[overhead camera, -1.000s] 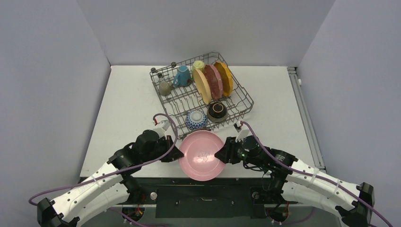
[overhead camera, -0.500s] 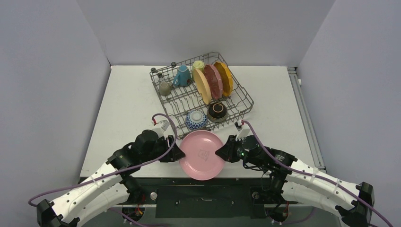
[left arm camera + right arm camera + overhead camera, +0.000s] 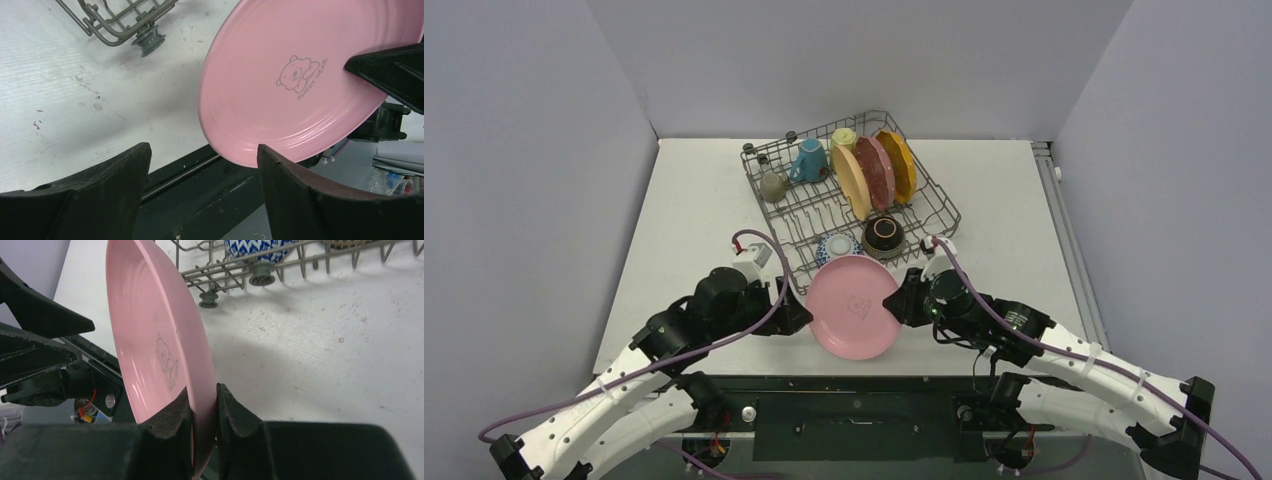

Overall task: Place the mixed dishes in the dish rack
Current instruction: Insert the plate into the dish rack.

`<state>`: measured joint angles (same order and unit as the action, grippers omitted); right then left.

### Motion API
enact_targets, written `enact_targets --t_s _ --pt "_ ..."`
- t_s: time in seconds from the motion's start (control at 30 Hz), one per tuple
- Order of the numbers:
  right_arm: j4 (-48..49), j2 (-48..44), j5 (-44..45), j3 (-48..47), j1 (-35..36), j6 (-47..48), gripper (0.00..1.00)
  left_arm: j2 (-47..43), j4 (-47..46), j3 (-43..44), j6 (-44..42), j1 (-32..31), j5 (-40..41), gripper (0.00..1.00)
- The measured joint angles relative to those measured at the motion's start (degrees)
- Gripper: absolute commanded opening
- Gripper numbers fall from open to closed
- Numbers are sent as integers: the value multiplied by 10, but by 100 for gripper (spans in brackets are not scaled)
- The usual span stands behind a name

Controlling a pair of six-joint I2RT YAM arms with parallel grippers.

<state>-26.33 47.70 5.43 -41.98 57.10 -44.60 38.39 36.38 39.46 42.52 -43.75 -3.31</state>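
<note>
A light pink plate (image 3: 854, 307) with a bear print hangs tilted above the table's near edge. My right gripper (image 3: 901, 303) is shut on its right rim, and the right wrist view shows the rim of the plate (image 3: 160, 345) pinched between the fingers at my right gripper (image 3: 204, 405). My left gripper (image 3: 796, 318) stands open just left of the plate (image 3: 305, 75), apart from it, its fingers (image 3: 115, 175) wide with nothing between them. The dish rack (image 3: 854, 195) behind holds yellow, dark pink and orange plates (image 3: 876, 170), a blue mug (image 3: 808, 160), a grey mug (image 3: 772, 187), a pale-yellow mug (image 3: 843, 137), a dark brown bowl (image 3: 884, 233) and a blue-white bowl (image 3: 836, 246).
The rack's small wheels (image 3: 261, 278) stand on the white table (image 3: 694, 230) just beyond the plate. A black frame rail (image 3: 210, 195) runs along the table's near edge under the left gripper. Grey walls enclose the table on three sides.
My left gripper has let go of the pink plate and opened wide. The right gripper has closed on the rim and lifted the plate up and toward the rack.
</note>
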Motion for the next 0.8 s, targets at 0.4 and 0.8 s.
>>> enact_targets --t_s 0.4,0.8 --pt "-96 95 102 -184 0 75 0 -44 52 56 -62 3 43 96" --pt "-154 264 238 -406 0 159 0 -80 53 55 -110 3 46 96"
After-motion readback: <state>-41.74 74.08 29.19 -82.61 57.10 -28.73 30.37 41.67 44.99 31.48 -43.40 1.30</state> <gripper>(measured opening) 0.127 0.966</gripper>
